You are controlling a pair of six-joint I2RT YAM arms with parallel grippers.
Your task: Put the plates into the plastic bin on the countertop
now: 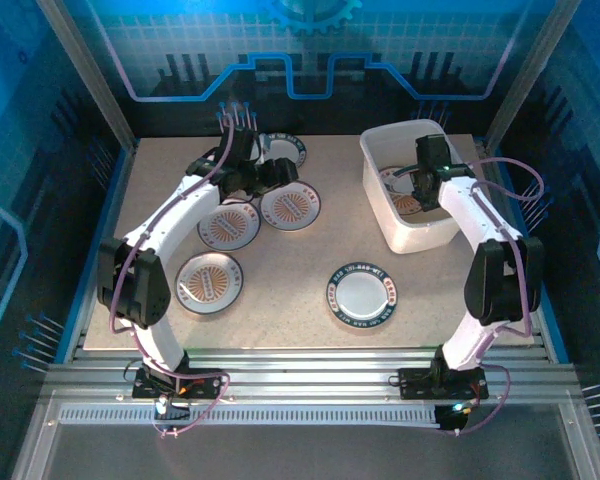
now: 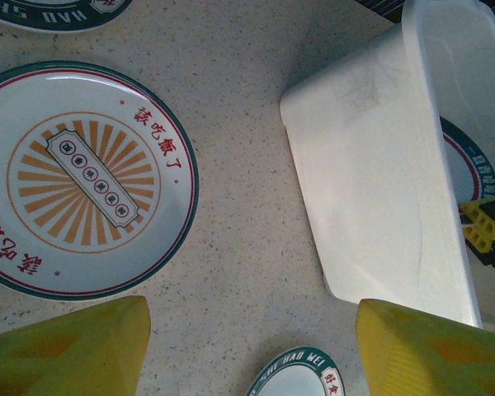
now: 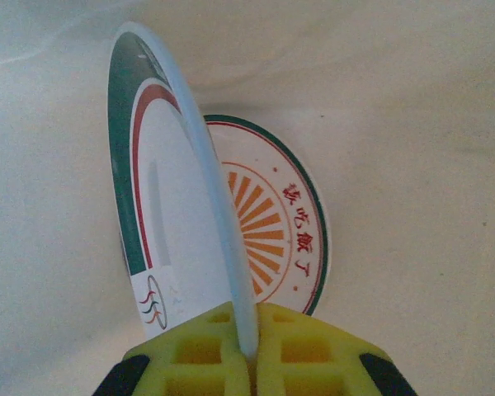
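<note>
Right pincer (image 3: 252, 351) pinches a plate (image 3: 169, 206) edge-on (inside the plastic bin (image 3: 396, 82))

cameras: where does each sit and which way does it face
top external: above, behind the bases, looking down on the beige speckled countertop; both arms, left tool, right tool show.
left wrist: on the left arm, facing down at an orange sunburst round plate; open yellow fingers show.
right wrist: inside the white rectangular plastic bin; its tool grips a green-rimmed white plate on edge.
shared: the bin, in top and left wrist.
</note>
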